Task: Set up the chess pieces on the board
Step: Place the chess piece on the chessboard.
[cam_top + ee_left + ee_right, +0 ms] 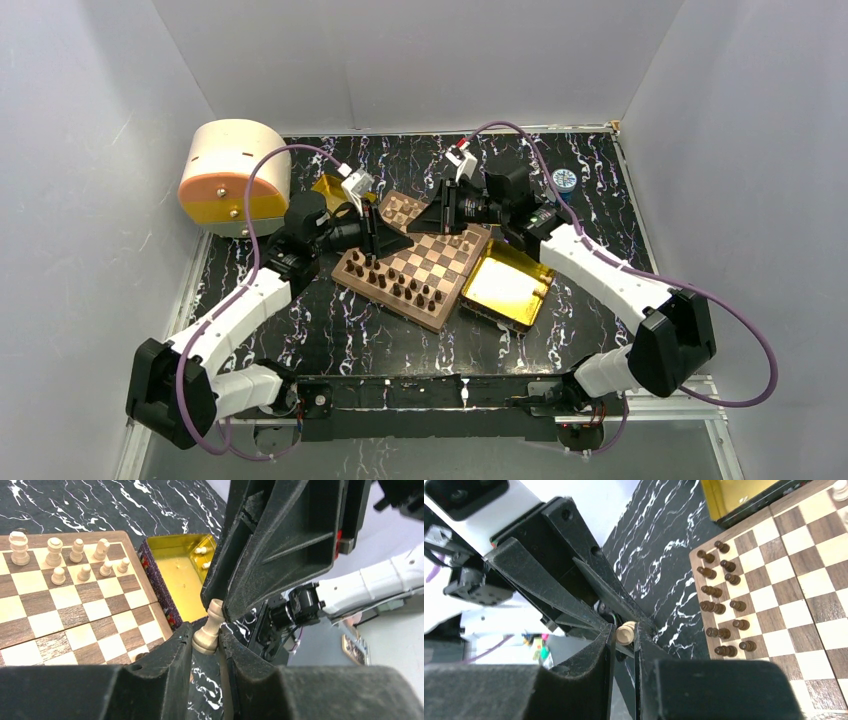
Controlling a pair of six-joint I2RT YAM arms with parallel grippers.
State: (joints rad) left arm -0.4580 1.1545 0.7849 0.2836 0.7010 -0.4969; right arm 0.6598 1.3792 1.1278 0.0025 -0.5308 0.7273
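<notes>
My left hand (206, 641) and my right hand (625, 630) both clamp one light chess piece (213, 620), up beside the edge of the board (75, 622).

I see the board (440, 262) checked dark brown and cream, with a reddish-brown rim. One set of chessmen (395, 283) is dark brown, the other set (65, 560) light tan, as is the single piece (209, 625) in my matte black left tool (206, 634) and right tool (625, 631). The surface (330, 345) is black, veined white like marble. The right tray (505, 285) shines gold. My arms (240, 310) are white.
</notes>
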